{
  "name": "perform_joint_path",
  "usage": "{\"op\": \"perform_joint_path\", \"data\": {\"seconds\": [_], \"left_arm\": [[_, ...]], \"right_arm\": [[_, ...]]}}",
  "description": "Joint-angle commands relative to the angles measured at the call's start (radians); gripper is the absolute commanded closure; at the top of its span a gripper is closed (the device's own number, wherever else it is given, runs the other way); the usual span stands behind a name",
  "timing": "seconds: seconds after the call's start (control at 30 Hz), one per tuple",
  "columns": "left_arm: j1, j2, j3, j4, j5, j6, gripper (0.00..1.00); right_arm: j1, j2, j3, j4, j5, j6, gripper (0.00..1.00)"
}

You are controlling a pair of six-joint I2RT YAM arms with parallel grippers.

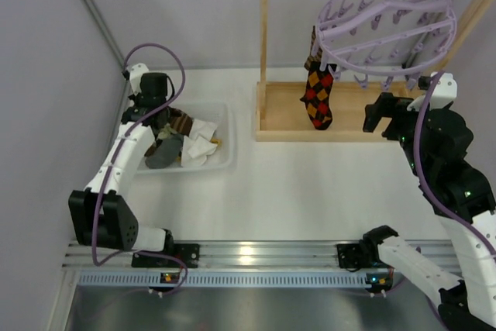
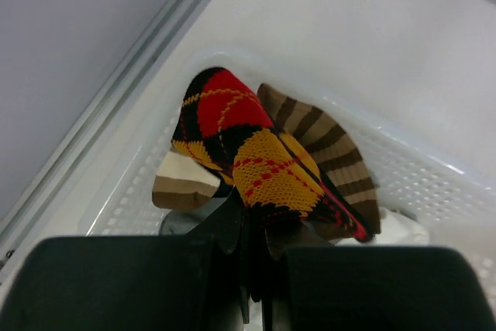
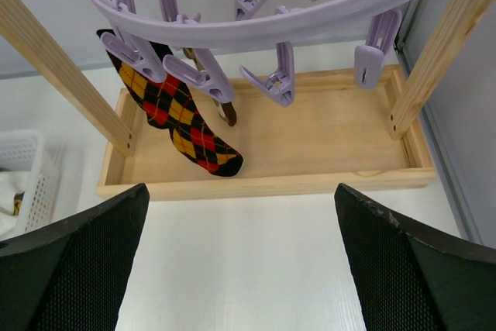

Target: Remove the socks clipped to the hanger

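Your left gripper (image 2: 256,249) is pinched tight on a diamond-patterned sock (image 2: 256,156) over the white basket (image 2: 434,184), so you are at the drop step: let it go there. Your right gripper (image 3: 240,191) gapes wide and empty below the hanger (image 3: 310,25), facing the clipped sock (image 3: 182,118). A brown shape (image 3: 225,110) behind it is hard to identify, perhaps another sock.
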Motion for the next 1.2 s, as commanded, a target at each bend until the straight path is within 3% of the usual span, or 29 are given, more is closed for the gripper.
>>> {"op": "perform_joint_path", "data": {"seconds": [0.0,0.17,0.2,0.23,0.33,0.57,0.8,0.9,1.03,1.17], "left_arm": [[0.017,0.051,-0.024,-0.025,0.057,-0.046,0.99],[0.015,0.088,-0.048,-0.022,0.135,-0.052,0.93],[0.015,0.083,-0.053,-0.023,0.143,-0.055,0.86],[0.015,0.078,-0.058,-0.022,0.145,-0.054,0.73],[0.014,0.036,-0.079,-0.023,0.126,-0.058,0.01],[-0.092,-0.113,-0.067,-0.025,0.096,-0.037,0.01],[-0.195,-0.167,-0.053,-0.046,0.007,-0.057,0.01],[-0.196,-0.158,-0.042,-0.036,0.089,-0.078,0.01],[-0.23,-0.077,0.002,0.032,0.337,-0.046,0.01],[-0.36,0.038,0.068,0.11,0.46,0.029,0.01]], "right_arm": [[0.005,-0.009,0.001,-0.002,0.009,0.005,0.01],[0.005,-0.012,-0.005,0.004,0.018,0.006,0.0],[0.003,-0.014,-0.007,0.007,0.018,0.006,0.01],[0.005,-0.009,-0.01,0.007,0.016,0.006,0.01],[0.005,-0.006,-0.012,0.006,0.009,0.014,0.0],[0.005,-0.029,-0.016,-0.002,0.012,0.014,0.0],[0.003,-0.075,-0.022,-0.024,0.016,0.012,0.01],[0.003,-0.096,-0.022,-0.036,0.019,0.012,0.01],[0.005,-0.123,-0.036,-0.037,0.007,0.014,0.01],[0.003,-0.146,-0.061,-0.03,-0.025,0.02,0.0]]}}
